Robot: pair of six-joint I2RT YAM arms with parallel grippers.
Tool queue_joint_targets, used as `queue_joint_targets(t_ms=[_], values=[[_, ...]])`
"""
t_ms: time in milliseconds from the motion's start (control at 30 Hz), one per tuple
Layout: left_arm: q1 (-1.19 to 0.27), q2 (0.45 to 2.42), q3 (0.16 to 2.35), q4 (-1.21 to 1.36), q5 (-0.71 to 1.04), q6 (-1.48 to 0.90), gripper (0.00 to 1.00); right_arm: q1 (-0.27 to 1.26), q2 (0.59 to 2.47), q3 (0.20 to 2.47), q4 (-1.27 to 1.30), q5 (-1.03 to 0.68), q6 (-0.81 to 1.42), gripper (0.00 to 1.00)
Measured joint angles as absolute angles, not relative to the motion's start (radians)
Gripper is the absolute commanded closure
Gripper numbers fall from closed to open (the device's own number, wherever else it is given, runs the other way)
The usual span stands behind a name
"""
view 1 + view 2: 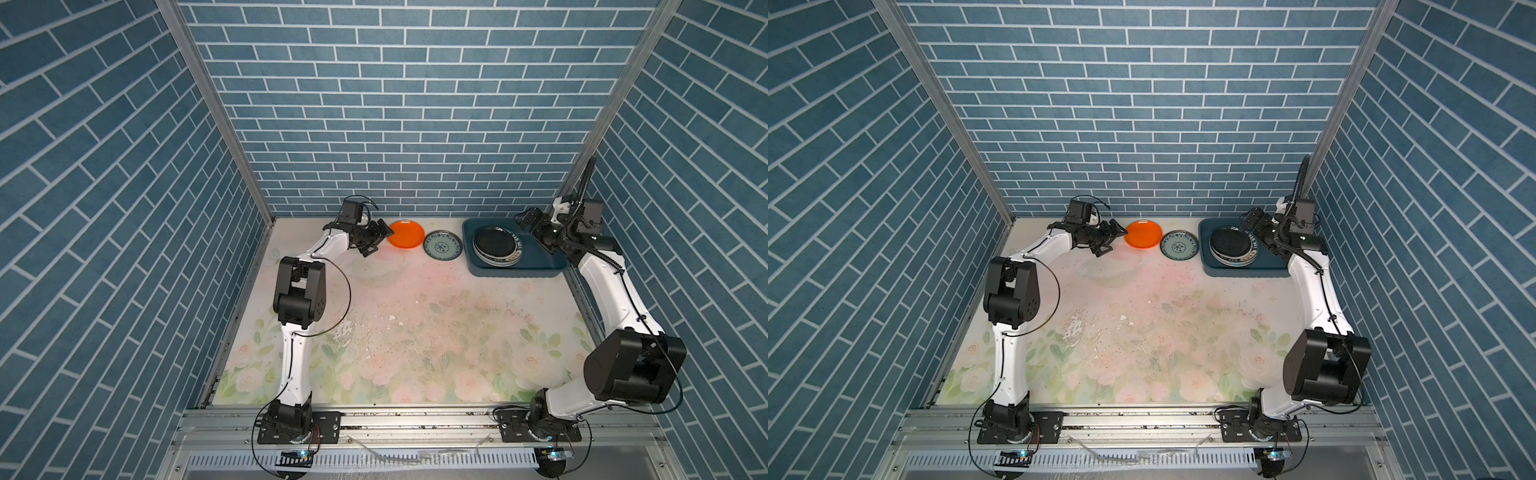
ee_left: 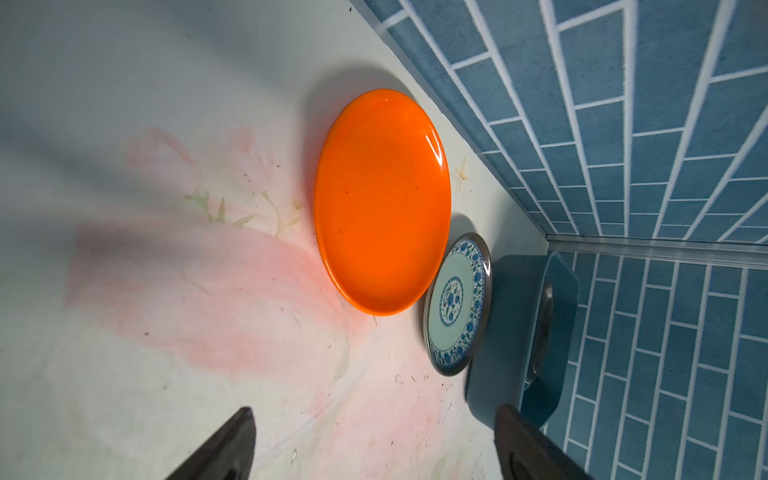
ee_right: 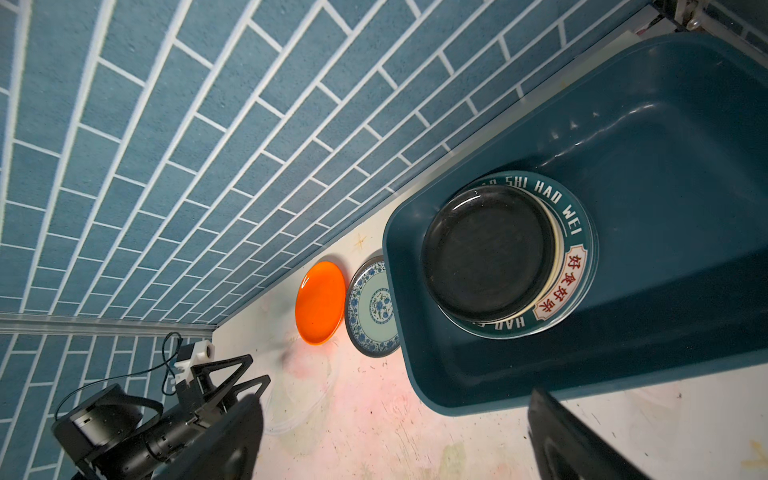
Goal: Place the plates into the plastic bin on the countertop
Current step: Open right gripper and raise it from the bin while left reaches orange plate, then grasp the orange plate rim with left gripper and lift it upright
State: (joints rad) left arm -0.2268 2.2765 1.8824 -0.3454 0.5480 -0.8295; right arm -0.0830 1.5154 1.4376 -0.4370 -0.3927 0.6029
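Inside the plastic bin [image 1: 515, 272], toward its left end in both top views, sat a stack of plates [image 1: 1231, 261]: a black plate [image 3: 488, 253] on top, a cream plate [image 3: 559, 253] showing only its edge beneath, and under that a lettered plate [image 3: 575, 230] whose dark rim read "HAO SHI HAO WEI". How many more lay below could not be told. The bin's right end showed bare blue-teal floor. Just outside the bin's left wall a teal-patterned plate [image 1: 442, 246] lay flat on the countertop [image 1: 415, 324], its rim very near that wall; whether they touched could not be told. One place farther from the bin lay the orange plate [image 1: 406, 234], nearly rim to rim with the patterned one. Both sat in line with the bin along the brick-patterned back wall [image 1: 415, 124].

The right gripper [image 1: 534, 232] hung over the bin's right end, just beside the stack, its jaws spread wide with nothing between them. The left gripper [image 1: 379, 241] was on the far side of the orange plate from the bin, low over the countertop and aimed at that plate's rim, jaws likewise wide and empty; the left wrist view showed bare countertop between its fingertips [image 2: 226, 449] and the plate.
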Motion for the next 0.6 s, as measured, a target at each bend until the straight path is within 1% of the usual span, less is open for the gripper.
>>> queue_joint_targets(t_ms=[167, 600], values=[[-0.227, 2.352, 1.958, -0.345, 0.555, -0.837, 0.19, -0.081, 1.493, 1.429, -0.441, -0.37, 0.604, 0.01], [-0.227, 2.446, 1.959, -0.3, 0.546, -0.894, 0.26, -0.08, 1.458, 1.412, -0.442, -0.32, 0.606, 0.01]])
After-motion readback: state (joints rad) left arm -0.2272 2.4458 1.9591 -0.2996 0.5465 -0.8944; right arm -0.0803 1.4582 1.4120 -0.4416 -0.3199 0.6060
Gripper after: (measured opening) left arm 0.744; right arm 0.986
